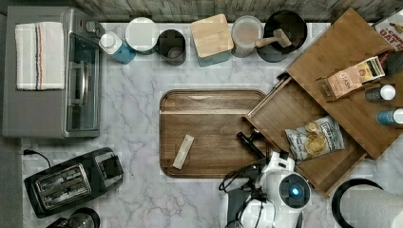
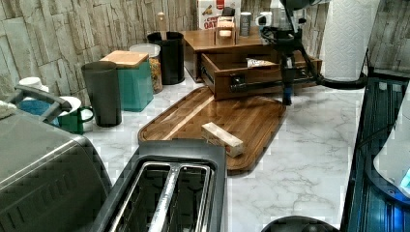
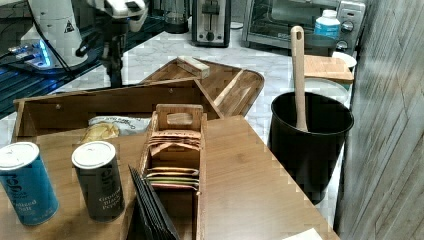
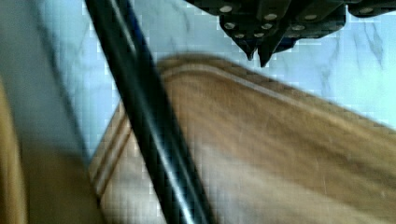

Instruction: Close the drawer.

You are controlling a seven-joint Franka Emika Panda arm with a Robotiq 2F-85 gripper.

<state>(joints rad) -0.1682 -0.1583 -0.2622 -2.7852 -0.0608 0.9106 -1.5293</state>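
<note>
Jaws of the gripper were pressed together, tips touching, with nothing between them in the wrist view. They hung over the rounded corner of the serving tray, close in front of the drawer's black handle, which ran as a dark bar across the wrist view; whether the jaws touched the handle could not be told. In the top view the gripper sat just off the drawer's front panel, at the top view's right edge of the tray.

The drawer stood pulled out from under its flat wooden top panel, set at an angle on the marble worktop toward the top view's right. A bag of chips lay inside the drawer. A box of tea packets and two shakers stood on the top panel.

A small pale wooden block lay on the tray, well apart from the gripper. A toaster and a toaster oven occupied the top view's left side, and a black utensil pot stood beside the drawer unit.
</note>
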